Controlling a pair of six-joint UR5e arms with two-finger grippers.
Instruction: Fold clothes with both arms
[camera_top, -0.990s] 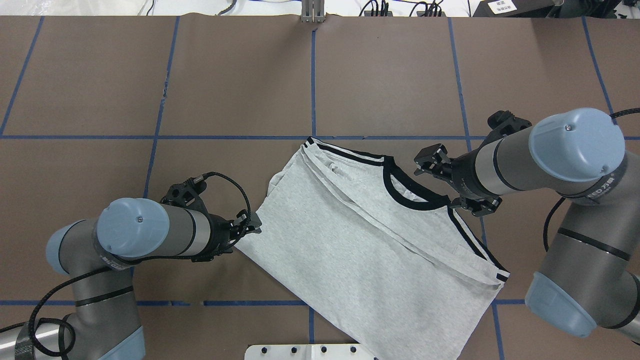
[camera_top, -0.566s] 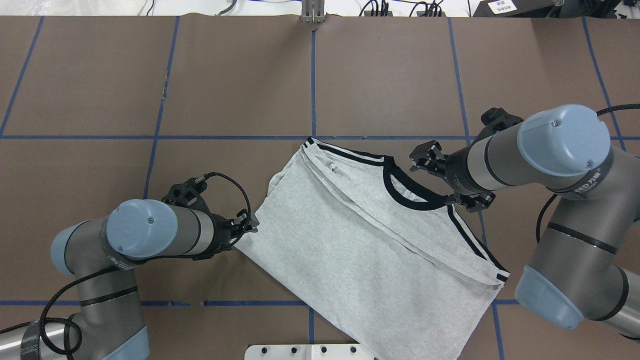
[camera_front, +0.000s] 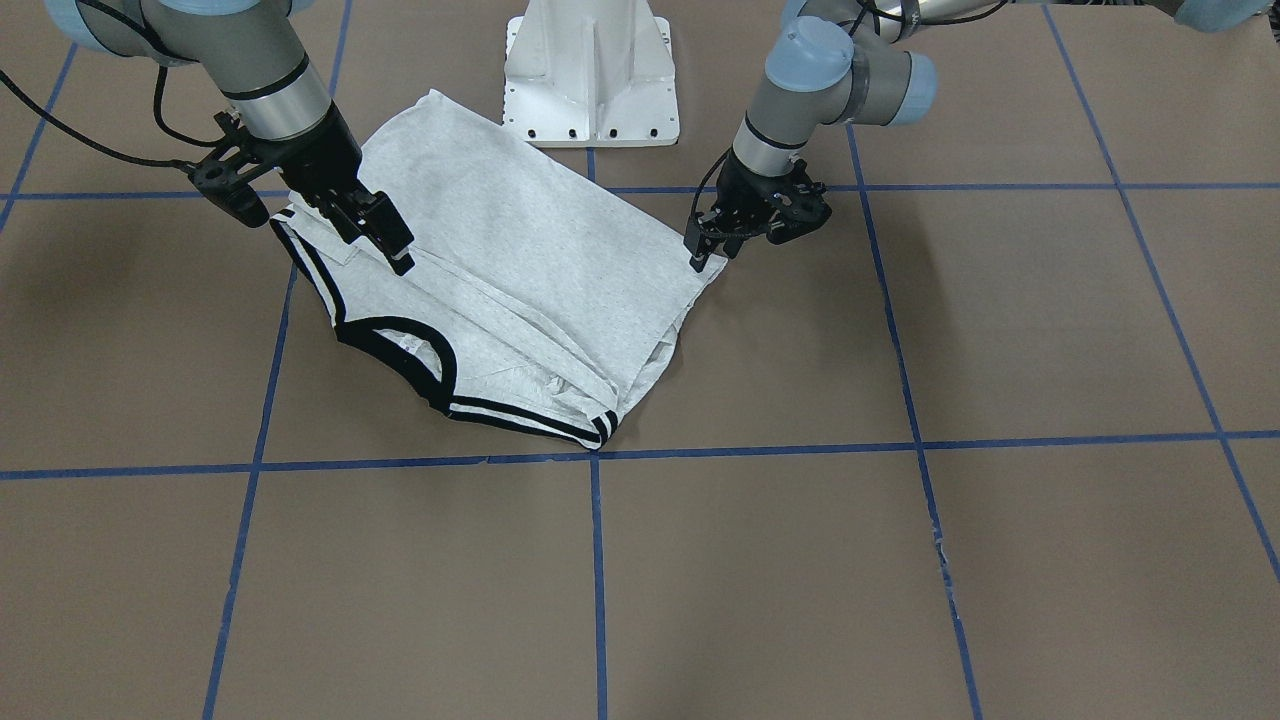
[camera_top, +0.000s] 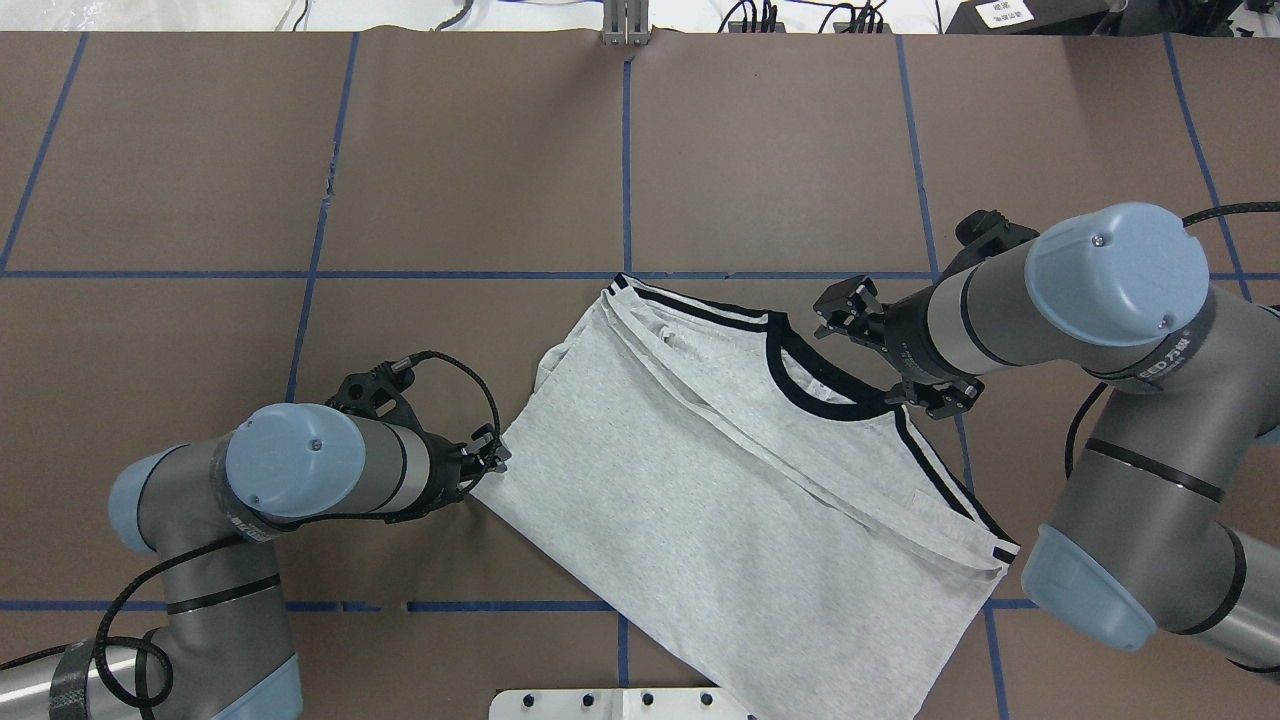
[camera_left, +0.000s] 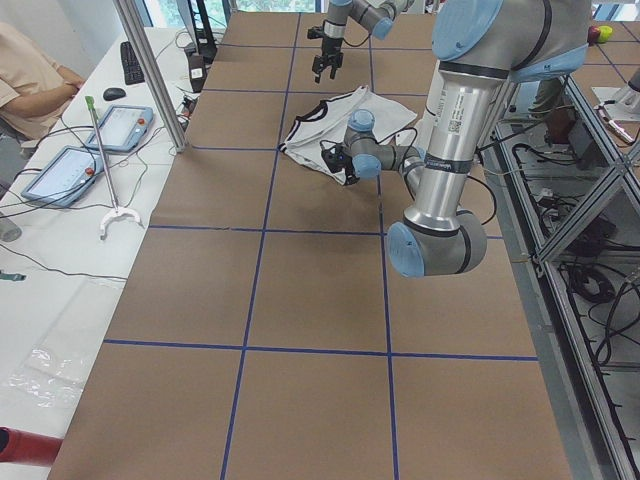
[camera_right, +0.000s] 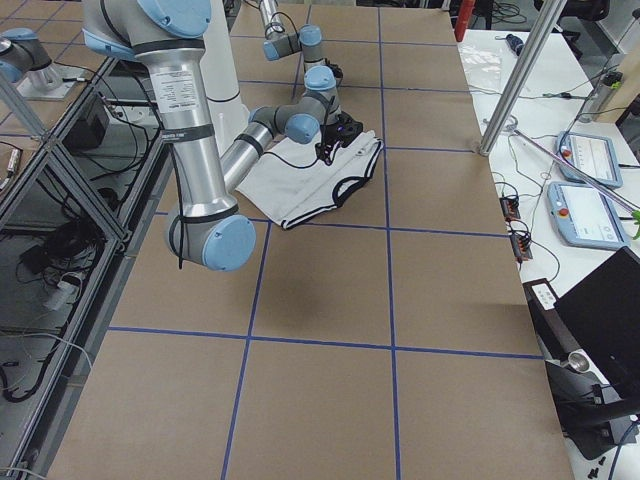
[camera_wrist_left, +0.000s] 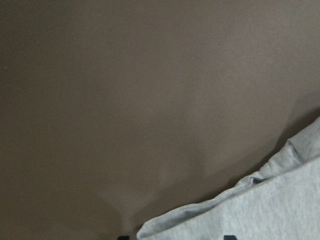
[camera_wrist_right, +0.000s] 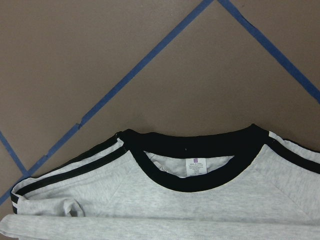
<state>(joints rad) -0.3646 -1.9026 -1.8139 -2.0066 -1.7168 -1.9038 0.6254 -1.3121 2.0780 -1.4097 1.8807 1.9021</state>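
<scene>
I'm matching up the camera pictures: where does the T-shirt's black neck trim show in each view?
Front-facing: trim left of centre.
Overhead: trim right of centre.
Exterior left: trim upper middle, tiny.
Exterior right: trim upper middle.
Left wrist: not in it.
Right wrist: trim at centre.
Shared landmark: shoulder stripes on both sides of it.

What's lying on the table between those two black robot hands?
Only the folded light-grey T-shirt with black neck trim stretches between the left hand and right hand, clearest in the overhead view.
</scene>
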